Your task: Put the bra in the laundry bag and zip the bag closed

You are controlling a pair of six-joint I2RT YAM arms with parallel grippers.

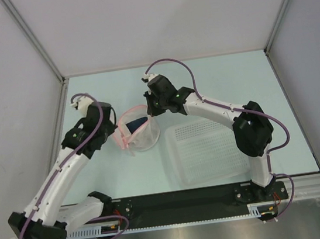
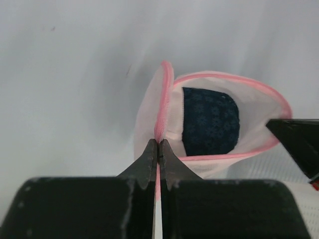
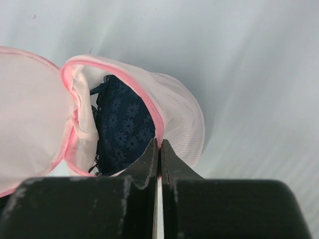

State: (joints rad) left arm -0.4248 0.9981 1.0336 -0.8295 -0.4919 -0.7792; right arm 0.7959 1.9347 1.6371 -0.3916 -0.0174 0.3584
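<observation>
Top view, near edge: noted both arm bases bolted to a black rail [image 1: 177, 202]. Just beyond, on the right arm's side, found a white perforated basket [image 1: 205, 152] lying flat on the pale table [image 1: 231, 80].

Left of the basket and just beside it, located the laundry bag [image 1: 141, 135]; cannot tell whether the two touch. Logged it as a rounded pouch of translucent white mesh with a pink rim, in two clamshell halves. Found it unzipped, with the flap standing up on the left arm's side and the mouth gaping.

Left wrist view: saw the left gripper [image 2: 158, 142] clenched on the pink rim of the upright flap, jaws pressed together with pink trim running down between them. Beyond the fingertips, looked into the laundry bag [image 2: 254, 107] and saw the bra [image 2: 209, 122] inside, against the mesh wall.

Right wrist view: saw the right gripper [image 3: 159, 142] pinched tight where the pink rim of the deeper half of the laundry bag [image 3: 179, 114] meets its tips. Recorded the bra [image 3: 124, 129] as dark navy fabric with a faint flower-like dotted pattern and a lacy edge, tucked wholly within the pink rim.

Top view, farther back: placed the left gripper [image 1: 116, 132] at the bag's left edge and the right gripper [image 1: 150, 110] at its far edge, with the bra [image 1: 138, 122] showing as a dark patch between them.
</observation>
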